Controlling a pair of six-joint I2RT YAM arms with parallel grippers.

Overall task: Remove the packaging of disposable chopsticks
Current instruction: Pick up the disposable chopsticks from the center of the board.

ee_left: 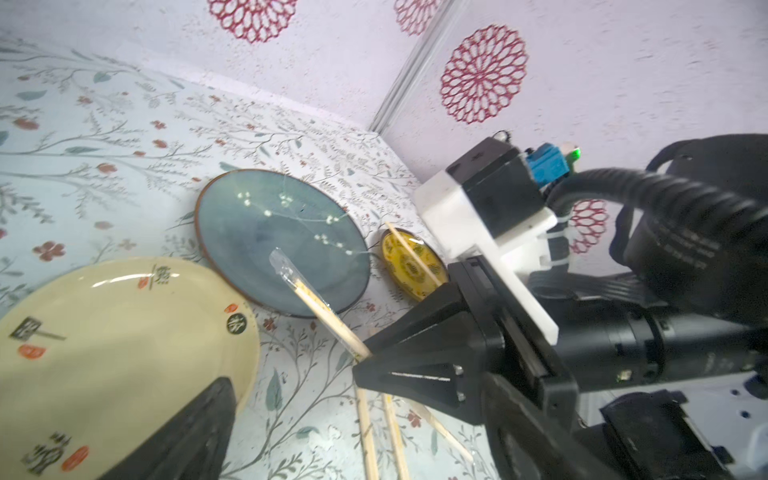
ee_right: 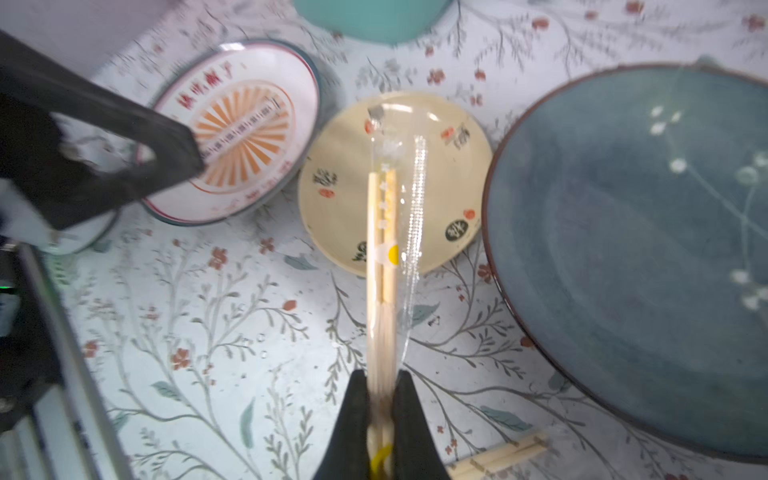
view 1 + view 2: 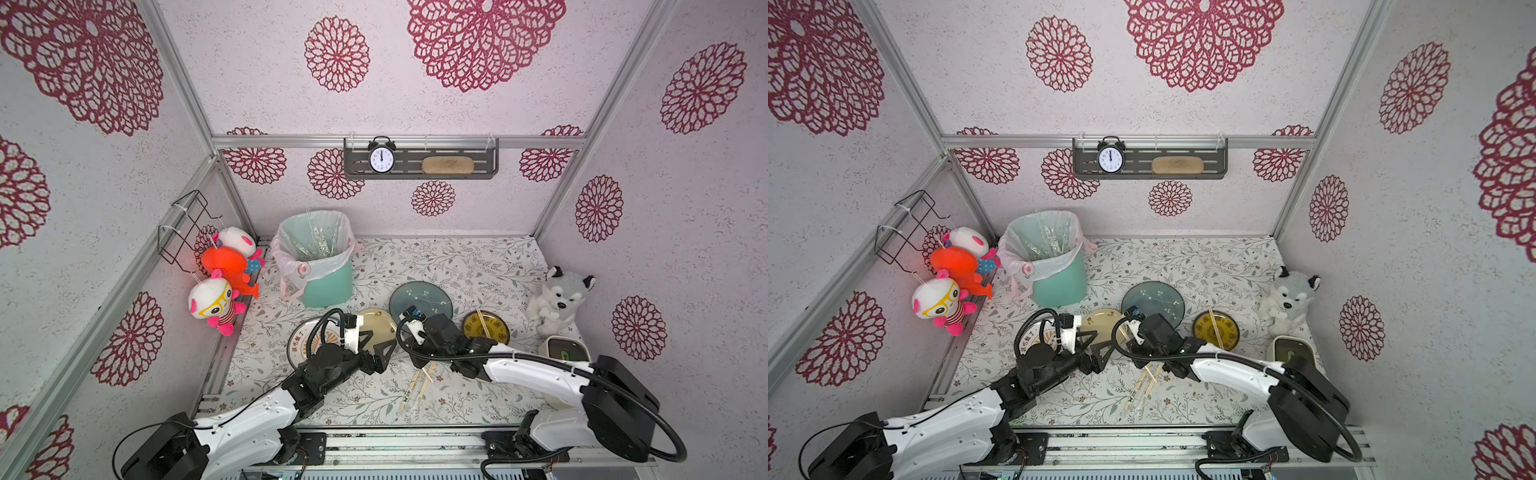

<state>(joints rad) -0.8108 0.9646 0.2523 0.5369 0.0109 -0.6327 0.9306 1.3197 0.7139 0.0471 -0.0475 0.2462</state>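
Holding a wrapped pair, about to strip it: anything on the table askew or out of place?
Yes. Near the front edge, several chopsticks lie crossed on the bare tablecloth, unlike the pair laid on the yellow plate. Nothing looks spilled or broken.

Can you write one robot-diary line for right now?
right gripper: shut on sleeved chopsticks | left gripper: open, not touching them | sleeve: not yet off | other chopsticks: on table

right tool [image 2: 381, 382] tips hidden in both top views | blue plate [image 2: 623, 249] cut off by the picture's edge | packaging [image 2: 417, 187] print blurred
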